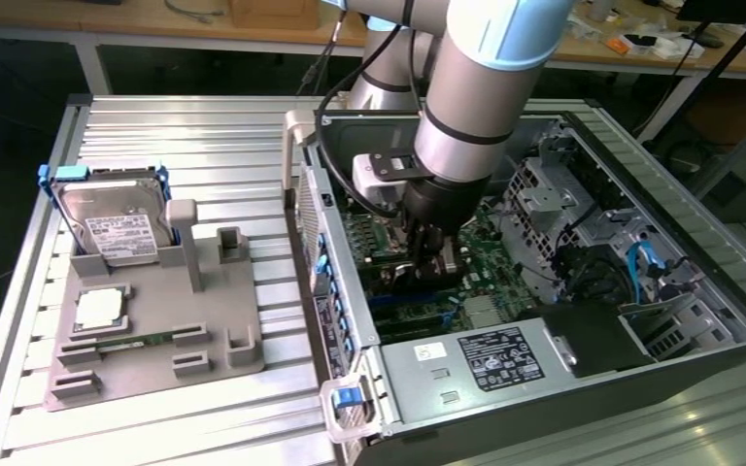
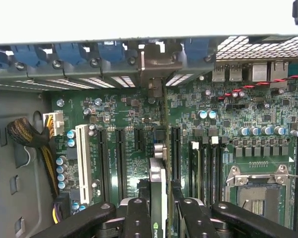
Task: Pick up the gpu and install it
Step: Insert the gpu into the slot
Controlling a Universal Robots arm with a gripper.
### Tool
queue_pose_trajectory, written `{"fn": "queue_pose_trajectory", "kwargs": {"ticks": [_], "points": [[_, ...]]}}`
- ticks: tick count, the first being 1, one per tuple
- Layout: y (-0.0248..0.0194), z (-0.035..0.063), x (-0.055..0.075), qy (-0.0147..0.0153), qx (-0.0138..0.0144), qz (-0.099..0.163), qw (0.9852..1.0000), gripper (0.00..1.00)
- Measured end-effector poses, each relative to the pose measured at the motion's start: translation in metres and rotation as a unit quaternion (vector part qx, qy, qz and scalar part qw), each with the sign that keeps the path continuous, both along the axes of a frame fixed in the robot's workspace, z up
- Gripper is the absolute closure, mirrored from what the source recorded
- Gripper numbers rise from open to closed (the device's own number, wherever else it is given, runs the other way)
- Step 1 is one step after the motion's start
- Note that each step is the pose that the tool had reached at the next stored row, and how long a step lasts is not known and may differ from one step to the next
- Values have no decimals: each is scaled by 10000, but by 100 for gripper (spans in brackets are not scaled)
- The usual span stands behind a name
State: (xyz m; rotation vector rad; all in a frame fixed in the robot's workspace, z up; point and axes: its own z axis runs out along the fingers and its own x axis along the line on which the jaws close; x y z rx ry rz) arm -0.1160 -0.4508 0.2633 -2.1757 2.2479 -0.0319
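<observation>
The computer case (image 1: 347,301) lies open on the counter (image 1: 152,126), and the hand (image 1: 427,254) is down inside it over the motherboard (image 2: 124,114). In the wrist view the hand (image 2: 161,218) is clamped on the gpu (image 2: 157,191), with a finger (image 2: 138,218) against each flat side. The card is seen edge-on (a thin strip with a scrap of green logo), upright above the case's row of long dark slots. The card itself hides whether its lower edge sits in a slot. Its far end points toward the case's rear wall, where a grey metal bracket (image 2: 156,59) sits among blue clips (image 2: 74,52); whether that bracket belongs to the card is unclear. In the exterior view the arm covers the gpu. Outside the case, toward the exterior view's left, a hard drive (image 1: 112,228) stands in a grey fixture (image 1: 152,340).
</observation>
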Motion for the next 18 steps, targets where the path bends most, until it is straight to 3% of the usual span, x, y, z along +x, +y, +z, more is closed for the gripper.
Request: {"fn": "queue_pose_trajectory", "kwargs": {"ticks": [4, 10, 13, 18], "points": [[-1, 0, -11, 0, 6, -2, 10000, 73], [-34, -1, 0, 0, 45, -3, 10000, 73], [-47, -1, 56, -1, 62, -2, 10000, 73], [-50, 0, 185, 0, 68, -1, 10000, 73]]}}
